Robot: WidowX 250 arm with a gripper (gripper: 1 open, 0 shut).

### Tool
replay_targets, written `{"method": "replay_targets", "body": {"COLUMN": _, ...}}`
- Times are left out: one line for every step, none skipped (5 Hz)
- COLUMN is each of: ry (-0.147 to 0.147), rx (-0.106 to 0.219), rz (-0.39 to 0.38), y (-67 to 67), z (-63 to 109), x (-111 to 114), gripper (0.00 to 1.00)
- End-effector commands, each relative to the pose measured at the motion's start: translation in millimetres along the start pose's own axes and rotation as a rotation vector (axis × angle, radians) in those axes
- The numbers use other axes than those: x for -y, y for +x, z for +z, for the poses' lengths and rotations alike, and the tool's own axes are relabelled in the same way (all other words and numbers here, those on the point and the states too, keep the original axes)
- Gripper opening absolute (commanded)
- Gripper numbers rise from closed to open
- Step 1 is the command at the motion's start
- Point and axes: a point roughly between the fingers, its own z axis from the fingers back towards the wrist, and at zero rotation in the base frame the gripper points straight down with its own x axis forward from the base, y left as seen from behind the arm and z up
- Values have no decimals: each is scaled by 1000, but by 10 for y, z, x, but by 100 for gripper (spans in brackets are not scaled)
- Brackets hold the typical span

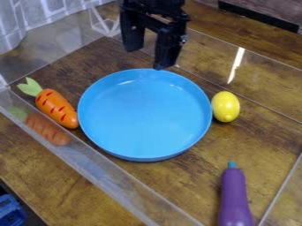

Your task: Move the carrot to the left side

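And here's the pincer (150,55), dark and jointed, up at the far side of the scene, its fingertips spread wide apart, one to the left, one to the right, nothing between them! It hangs by the far rim of the blue plate (145,115); whether the tips touch anything below, I can't tell from this angle.

Over to the left, there's the carrot (56,108), orange with dark grooves across it, lying just beside the plate's left edge, its light green leafy top pointing to the far left and its thick body slanting nearer and to the right. The pincer is well apart from it.

The plate sits big and round in the middle of the brown wooden surface (178,183), grain showing all over. Tucked close by its right rim, the yellow lemon (225,107)! And down at the near right, the purple eggplant (234,198), green-tipped end pointing away to the far side.

Now the surroundings: a clear see-through wall (118,183) cuts diagonally across the near left, with something blue (11,212) down in the near left corner, partly out of view. A pale glint (238,59) shines on the wood at the far right.
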Motion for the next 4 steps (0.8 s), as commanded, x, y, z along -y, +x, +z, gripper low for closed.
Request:
{"method": "replay_targets", "body": {"ry": -2, "rx": 50, "rz": -6, "y": 63, "z": 290, "x": 45, "gripper": 100}}
{"method": "replay_targets", "body": {"ry": -14, "rx": 47, "rz": -2, "y": -18, "z": 392, "x": 63, "gripper": 100}}
{"method": "replay_targets", "body": {"ry": -27, "rx": 43, "rz": -1, "y": -84, "z": 471, "x": 82, "gripper": 100}}
{"method": "replay_targets", "body": {"ry": -35, "rx": 32, "rz": 4, "y": -104, "z": 333, "x": -23, "gripper": 100}}
